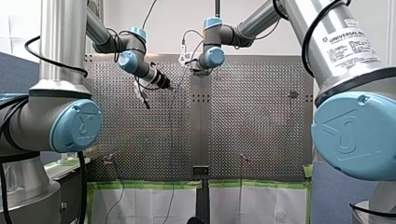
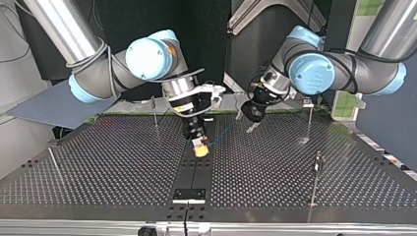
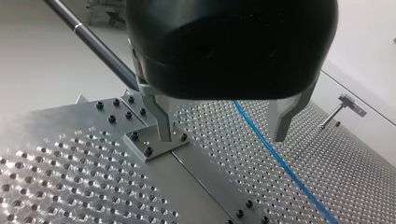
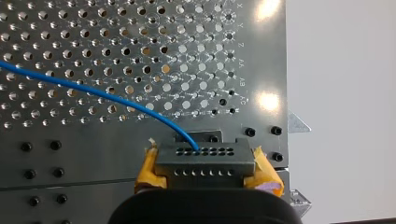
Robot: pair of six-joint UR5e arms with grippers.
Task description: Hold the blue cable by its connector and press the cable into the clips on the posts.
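Between the yellow pads of my right gripper the grey hole-faced block connector is clamped, its thin blue cable running out across the perforated metal table. Beyond the connector, the left wrist view, unlike the right, shows my left gripper open, the cable passing lengthwise between its metal fingers. Farthest out, the top view puts a slim clip-topped post off sideways, which I judge unthreaded.

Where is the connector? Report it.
The connector is clamped in my right arm's jaws, between yellow pads, over the table's centre strip, left of my left arm's jaws in the top view.
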